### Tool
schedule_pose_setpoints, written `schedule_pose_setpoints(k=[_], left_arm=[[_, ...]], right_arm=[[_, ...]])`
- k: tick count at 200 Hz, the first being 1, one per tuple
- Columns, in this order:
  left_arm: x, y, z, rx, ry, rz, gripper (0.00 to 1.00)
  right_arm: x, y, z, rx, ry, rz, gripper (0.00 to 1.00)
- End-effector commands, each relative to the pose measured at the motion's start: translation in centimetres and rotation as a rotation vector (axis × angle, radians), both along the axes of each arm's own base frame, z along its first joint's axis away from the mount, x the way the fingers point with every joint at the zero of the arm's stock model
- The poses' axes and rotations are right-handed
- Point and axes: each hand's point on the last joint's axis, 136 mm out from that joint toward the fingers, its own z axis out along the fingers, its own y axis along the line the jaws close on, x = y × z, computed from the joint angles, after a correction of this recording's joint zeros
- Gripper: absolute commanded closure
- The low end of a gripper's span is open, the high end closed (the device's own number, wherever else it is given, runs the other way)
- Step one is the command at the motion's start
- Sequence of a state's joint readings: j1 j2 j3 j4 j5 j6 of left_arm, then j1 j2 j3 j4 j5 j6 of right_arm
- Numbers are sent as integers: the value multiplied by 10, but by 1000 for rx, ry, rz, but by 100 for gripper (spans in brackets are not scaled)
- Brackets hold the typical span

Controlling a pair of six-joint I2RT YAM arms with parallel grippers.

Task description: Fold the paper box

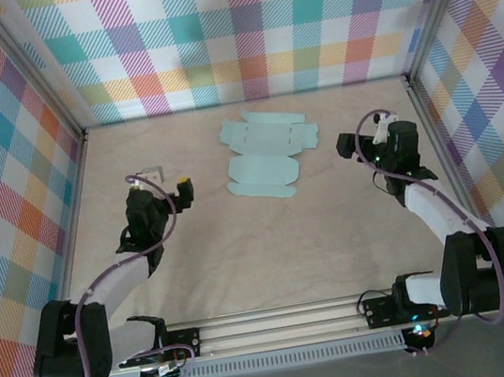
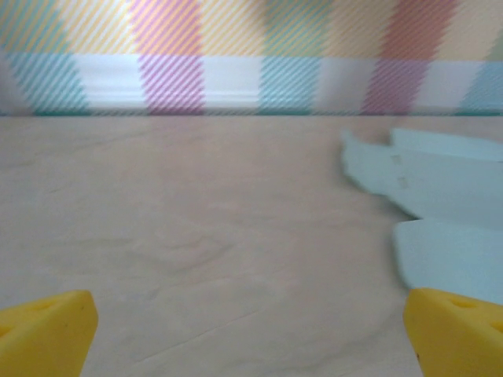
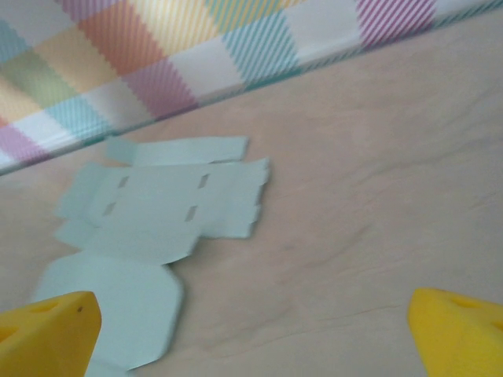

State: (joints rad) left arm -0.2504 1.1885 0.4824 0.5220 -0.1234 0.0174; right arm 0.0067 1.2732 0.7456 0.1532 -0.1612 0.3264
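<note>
The paper box is seen lying flat and unfolded on the surface; left tool and right tool are held released, nothing grasped.

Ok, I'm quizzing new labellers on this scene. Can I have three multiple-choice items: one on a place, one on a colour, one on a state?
1. Where does the paper box lie?
A. At the near edge, by the arm bases
B. Flat on the table, toward the back wall
C. On top of the right arm

2. What colour is the paper box?
A. Pale blue
B. Orange
C. Black

3. How do the left gripper and right gripper stand?
A. Both shut on the box
B. Left shut on the box, right open
C. Both open, holding nothing

1 B: the top view shows it lying there.
2 A: its card is pale blue in every view.
3 C: each wrist view shows yellow fingertips wide apart, gripping nothing.
</note>
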Motion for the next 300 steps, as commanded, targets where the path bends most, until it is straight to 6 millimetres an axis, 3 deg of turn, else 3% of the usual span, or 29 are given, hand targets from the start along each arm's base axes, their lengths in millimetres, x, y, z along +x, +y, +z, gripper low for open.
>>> schedule_pose_setpoints(k=[1,27,50,68,86,142,200,237,273,300], left_arm=[[-9,-39,11,-67,11,-88,0],[-27,-89,14,-113,6,-223,0],[-39,-114,10,-136,10,-285,0],[-45,-123,3,-142,19,-301,0],[-48,-125,-6,-136,41,-308,0],[-60,-110,-13,-90,53,-283,0],[-69,-100,-10,-88,47,-264,0],[-73,-95,-15,-93,60,-250,0],[-72,-87,-21,-102,73,-196,0],[-67,-90,-23,-146,84,-184,0]], right_arm=[[-12,43,-26,303,244,126,0],[-2,68,-46,412,381,178,4],[14,86,-61,469,452,191,13],[33,95,-73,505,495,182,37],[49,102,-92,529,559,163,52],[97,115,-122,527,626,150,59],[122,126,-152,572,698,133,71],[121,129,-143,613,670,124,100],[94,124,-138,658,620,-7,100],[57,126,-136,666,531,-187,100]])
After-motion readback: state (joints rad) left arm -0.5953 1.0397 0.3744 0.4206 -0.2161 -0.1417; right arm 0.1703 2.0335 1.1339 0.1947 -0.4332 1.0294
